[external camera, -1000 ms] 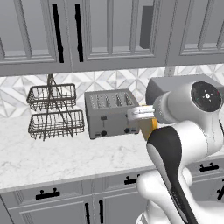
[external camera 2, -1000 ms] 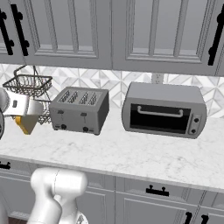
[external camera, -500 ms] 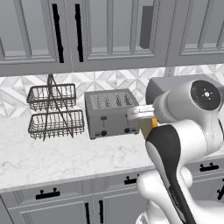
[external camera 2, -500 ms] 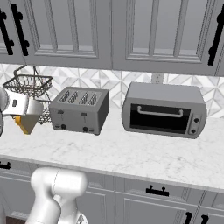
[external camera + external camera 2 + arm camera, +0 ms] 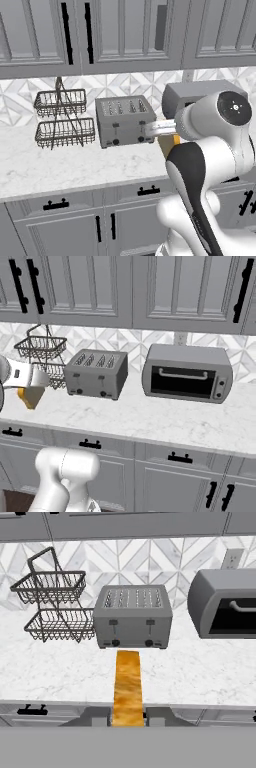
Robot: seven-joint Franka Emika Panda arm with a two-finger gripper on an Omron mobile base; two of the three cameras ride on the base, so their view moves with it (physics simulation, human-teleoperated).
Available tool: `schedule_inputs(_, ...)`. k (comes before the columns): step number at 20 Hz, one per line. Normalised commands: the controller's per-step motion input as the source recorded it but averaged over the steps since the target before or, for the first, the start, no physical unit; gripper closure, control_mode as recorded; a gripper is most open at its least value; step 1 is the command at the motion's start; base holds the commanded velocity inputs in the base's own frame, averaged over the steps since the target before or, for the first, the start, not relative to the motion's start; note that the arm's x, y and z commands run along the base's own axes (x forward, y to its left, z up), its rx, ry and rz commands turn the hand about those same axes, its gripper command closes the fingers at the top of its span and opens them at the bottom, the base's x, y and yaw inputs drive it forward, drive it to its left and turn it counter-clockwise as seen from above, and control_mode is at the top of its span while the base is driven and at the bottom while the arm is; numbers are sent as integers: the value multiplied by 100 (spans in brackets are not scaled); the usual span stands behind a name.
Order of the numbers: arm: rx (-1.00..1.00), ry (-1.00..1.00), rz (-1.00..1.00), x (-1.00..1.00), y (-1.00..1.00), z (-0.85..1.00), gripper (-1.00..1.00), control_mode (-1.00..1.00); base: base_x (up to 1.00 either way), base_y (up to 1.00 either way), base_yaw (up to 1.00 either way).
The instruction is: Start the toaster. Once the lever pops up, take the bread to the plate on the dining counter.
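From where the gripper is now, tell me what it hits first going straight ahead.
Most likely the toaster: the gripper, shut on the bread, points at its front between the two levers. The bread's far edge would touch first, though depth is hard to judge.

your two base views look forward and down at the toaster (image 5: 124,121) from left and right; your hand view faces its front, closer in.

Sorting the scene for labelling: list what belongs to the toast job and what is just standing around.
Job: toaster; bread, clamped between the fingers; gripper.
Standing around: toaster oven; two-tier wire basket rack; marble counter.
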Motion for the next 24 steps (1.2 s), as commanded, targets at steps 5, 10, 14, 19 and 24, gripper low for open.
schedule_inputs(5,0,0,0,0,0,0,100,100,-49,-12,42)
schedule_inputs(10,0,0,0,0,0,0,100,100,-28,-7,69)
schedule_inputs(14,0,0,0,0,0,0,100,100,-2,0,73)
schedule_inputs(19,0,0,0,0,0,0,100,100,0,0,77)
schedule_inputs(24,0,0,0,0,0,0,100,100,0,0,78)
